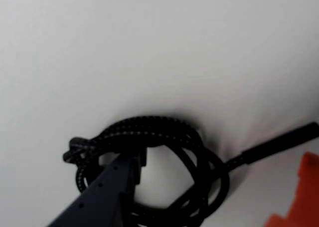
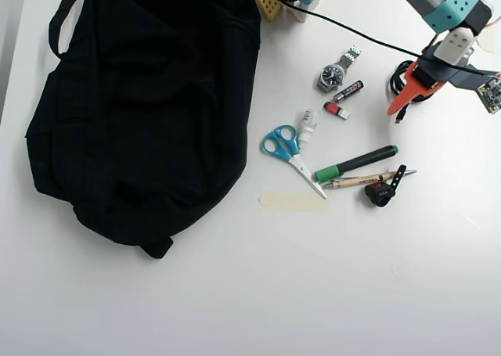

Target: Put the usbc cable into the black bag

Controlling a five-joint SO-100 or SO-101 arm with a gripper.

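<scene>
The usbc cable [image 1: 164, 132] is a black braided coil lying on the white table, low in the wrist view, with its plug end running off to the right. My gripper [image 1: 219, 159] is open right over it. The dark finger [image 1: 107, 192] reaches into the coil's middle and the orange finger [image 1: 299, 197] stands outside the coil to the right. In the overhead view the gripper [image 2: 413, 82] is at the upper right and covers most of the cable [image 2: 396, 74]. The black bag [image 2: 141, 98] lies floppy at the far left, well apart from the gripper.
Between bag and gripper the overhead view shows a wristwatch [image 2: 337, 73], a small red-and-black stick [image 2: 337, 109], blue scissors [image 2: 286, 149], a black-and-green marker [image 2: 356, 162], a pen [image 2: 368, 180] and a strip of tape [image 2: 293, 199]. A thin black wire [image 2: 352, 27] crosses the top.
</scene>
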